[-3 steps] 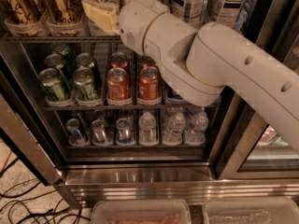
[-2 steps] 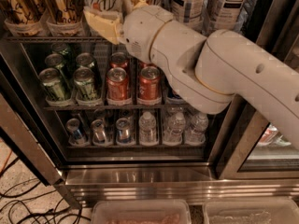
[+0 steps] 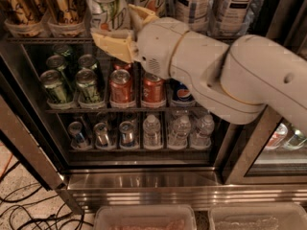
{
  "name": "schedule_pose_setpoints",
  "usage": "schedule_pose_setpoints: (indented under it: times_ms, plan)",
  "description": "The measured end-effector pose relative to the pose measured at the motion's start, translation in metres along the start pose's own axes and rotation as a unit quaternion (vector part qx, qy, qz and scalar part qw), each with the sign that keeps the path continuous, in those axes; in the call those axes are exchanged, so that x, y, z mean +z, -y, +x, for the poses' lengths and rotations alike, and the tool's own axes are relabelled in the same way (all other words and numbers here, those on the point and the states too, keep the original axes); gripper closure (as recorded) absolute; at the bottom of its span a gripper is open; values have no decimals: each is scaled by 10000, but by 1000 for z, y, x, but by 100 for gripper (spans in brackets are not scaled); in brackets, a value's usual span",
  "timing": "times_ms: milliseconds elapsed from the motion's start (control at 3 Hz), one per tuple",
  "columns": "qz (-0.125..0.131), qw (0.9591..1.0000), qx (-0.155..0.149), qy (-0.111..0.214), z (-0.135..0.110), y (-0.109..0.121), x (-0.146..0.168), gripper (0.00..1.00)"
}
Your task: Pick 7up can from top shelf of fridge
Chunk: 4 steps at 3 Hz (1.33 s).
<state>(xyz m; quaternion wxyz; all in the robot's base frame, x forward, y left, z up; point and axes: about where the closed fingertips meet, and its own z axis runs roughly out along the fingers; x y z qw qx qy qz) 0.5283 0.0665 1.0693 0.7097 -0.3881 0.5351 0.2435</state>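
In at the fridge [image 3: 144, 176], drawing the arm [image 3: 249, 80] back out from the top shelf [image 3: 43, 40]. Now holding the gripper [image 3: 114, 23] closed at the front edge, clamped on the 7up can [image 3: 108, 4].

jaws are closed around the 7up can [image 3: 109, 6] on the top shelf [image 3: 48, 40], tea cans [image 3: 192, 4] rightward.

one view | high, facing down into fridge [image 3: 144, 182] | close | tool [image 3: 125, 30] upper centre at top shelf [image 3: 43, 40]
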Motion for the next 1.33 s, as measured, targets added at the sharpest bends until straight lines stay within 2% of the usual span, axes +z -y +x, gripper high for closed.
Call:
schedule_pose_setpoints:
  times_ms: [333, 667, 1000, 1333]
  plan:
    - [-491, 9985, -17, -252, 10, -13, -19, 100]
    - [-978, 9931, 96, -645, 32, -20, -50, 100]
    - [-1295, 9865, 272, -968, 56, -25, -83, 100]
    - [-1655, 9769, 489, -1260, 66, -41, -104, 100]
